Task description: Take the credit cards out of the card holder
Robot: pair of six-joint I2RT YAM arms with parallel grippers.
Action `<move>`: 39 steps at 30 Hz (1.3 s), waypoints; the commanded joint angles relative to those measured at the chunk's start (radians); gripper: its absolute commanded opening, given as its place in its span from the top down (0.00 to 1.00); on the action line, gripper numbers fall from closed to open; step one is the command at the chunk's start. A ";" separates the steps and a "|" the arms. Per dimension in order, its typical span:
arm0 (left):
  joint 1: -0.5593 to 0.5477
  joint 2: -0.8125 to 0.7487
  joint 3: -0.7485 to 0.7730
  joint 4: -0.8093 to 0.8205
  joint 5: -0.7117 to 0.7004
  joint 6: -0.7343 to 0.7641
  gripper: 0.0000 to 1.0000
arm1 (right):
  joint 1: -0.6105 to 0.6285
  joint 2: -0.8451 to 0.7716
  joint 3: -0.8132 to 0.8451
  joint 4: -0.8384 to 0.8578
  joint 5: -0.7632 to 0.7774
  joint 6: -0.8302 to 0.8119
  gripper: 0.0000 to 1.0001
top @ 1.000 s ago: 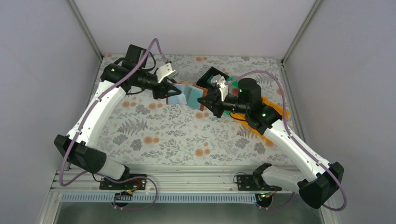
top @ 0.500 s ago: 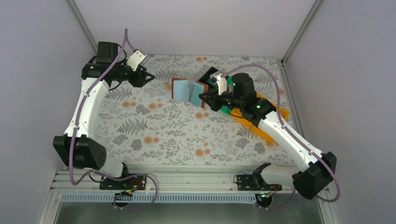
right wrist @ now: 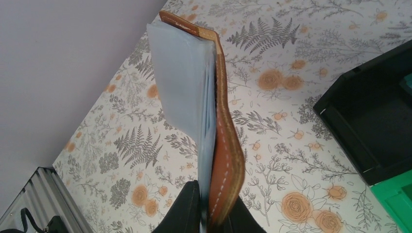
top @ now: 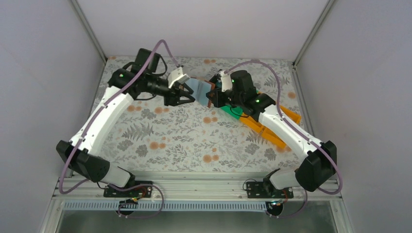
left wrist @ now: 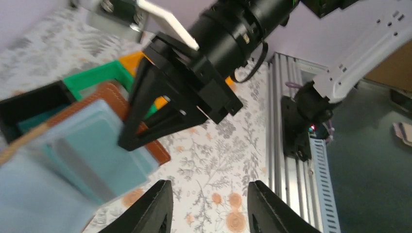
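Note:
The card holder (top: 200, 87) is a brown bifold with a pale blue-grey inside, held up off the table near the back middle. My right gripper (top: 213, 98) is shut on its right edge. In the right wrist view the card holder (right wrist: 224, 141) stands edge-on between the black fingers (right wrist: 187, 208). My left gripper (top: 188, 98) is open just left of it, its fingers (left wrist: 156, 208) empty below the holder's pale blue face (left wrist: 92, 145). Blur keeps me from telling the credit cards apart from the lining.
A black bin (right wrist: 359, 126) sits behind the right gripper, with a green bin (top: 232, 113) and an orange bin (top: 272, 130) lined up toward the right front. A teal patch (left wrist: 30, 124) shows inside the black bin. The table has a floral cloth (top: 170, 141).
My left gripper swung out to the far left, then came back open beside the card holder. The right gripper carried the holder a little toward the back.

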 commanded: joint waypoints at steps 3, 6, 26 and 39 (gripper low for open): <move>-0.014 0.094 -0.067 0.052 -0.002 -0.079 0.69 | 0.006 -0.009 0.030 0.061 -0.080 0.004 0.96; -0.001 0.088 -0.099 0.107 -0.032 -0.094 0.71 | 0.007 -0.042 0.009 0.085 -0.151 -0.030 0.96; 0.039 -0.008 -0.083 0.047 -0.018 0.004 0.66 | 0.006 -0.208 -0.063 0.185 -0.480 -0.256 0.96; -0.065 0.019 0.001 0.050 0.163 0.003 0.48 | 0.007 -0.197 -0.080 0.240 -0.530 -0.263 0.96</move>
